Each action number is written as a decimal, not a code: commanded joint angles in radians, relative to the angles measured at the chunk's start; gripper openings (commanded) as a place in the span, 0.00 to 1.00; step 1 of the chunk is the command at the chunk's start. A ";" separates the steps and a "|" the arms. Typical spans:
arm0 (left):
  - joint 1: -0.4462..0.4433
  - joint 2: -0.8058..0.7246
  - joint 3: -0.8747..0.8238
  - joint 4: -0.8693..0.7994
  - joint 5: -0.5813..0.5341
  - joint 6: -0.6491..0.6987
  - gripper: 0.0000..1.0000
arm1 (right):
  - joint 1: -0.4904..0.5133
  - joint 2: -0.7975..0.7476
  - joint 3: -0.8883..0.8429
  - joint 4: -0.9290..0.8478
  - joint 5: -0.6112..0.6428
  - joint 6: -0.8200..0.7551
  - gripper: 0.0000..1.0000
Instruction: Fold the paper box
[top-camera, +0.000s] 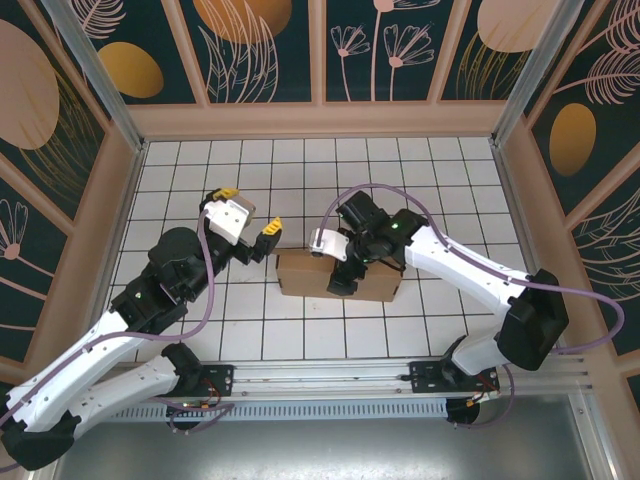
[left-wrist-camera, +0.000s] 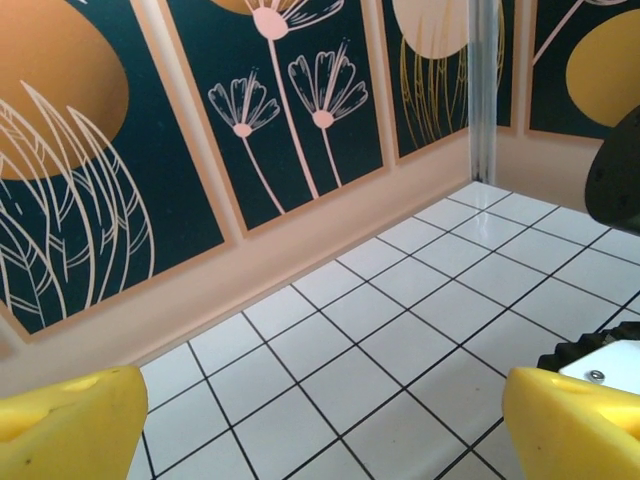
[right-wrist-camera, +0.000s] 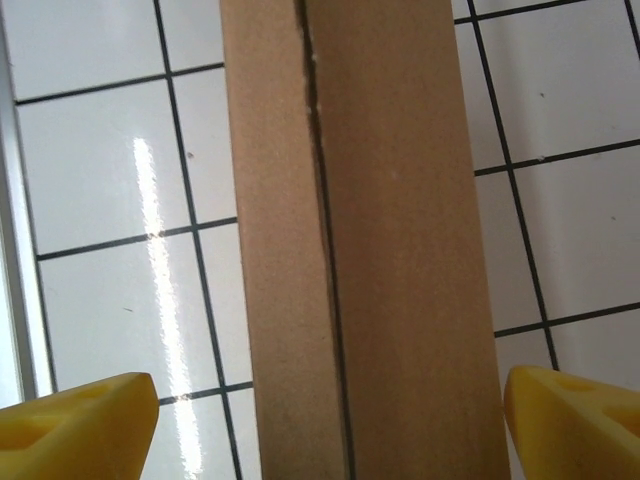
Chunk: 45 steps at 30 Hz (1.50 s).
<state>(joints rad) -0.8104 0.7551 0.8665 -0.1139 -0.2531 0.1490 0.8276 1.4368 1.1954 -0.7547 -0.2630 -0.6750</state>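
The paper box (top-camera: 300, 274) is a shallow brown cardboard box lying flat on the white tiled table near the middle. In the right wrist view the paper box (right-wrist-camera: 400, 250) runs up the frame as a long brown band with a dark seam along it. My right gripper (top-camera: 338, 262) hangs over the box's middle. The right gripper (right-wrist-camera: 320, 425) is open, its yellow fingertips (right-wrist-camera: 75, 425) standing wide on either side of the box without touching it. My left gripper (top-camera: 250, 213) is just left of the box, raised and open. The left gripper (left-wrist-camera: 320, 425) has bare tiles between its fingers.
Patterned enclosure walls (top-camera: 320, 50) with a peach ledge surround the tiled floor (top-camera: 200, 180). A metal rail (top-camera: 330, 375) runs along the near edge by the arm bases. Part of the right arm (left-wrist-camera: 618, 170) shows dark at the right edge of the left wrist view.
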 joint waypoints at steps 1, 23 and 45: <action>0.003 -0.008 -0.022 0.031 -0.039 0.008 0.88 | 0.016 0.010 0.006 0.041 0.099 -0.072 0.87; 0.162 0.004 -0.121 0.116 -0.093 -0.170 0.70 | 0.087 -0.104 -0.243 0.470 0.395 -0.233 0.56; 0.199 0.070 -0.088 0.161 -0.034 -0.162 0.72 | -0.123 0.061 0.012 0.300 -0.002 -0.340 0.59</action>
<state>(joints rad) -0.6193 0.8207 0.7486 0.0048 -0.2989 -0.0055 0.7128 1.4662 1.1534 -0.3763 -0.1669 -0.9741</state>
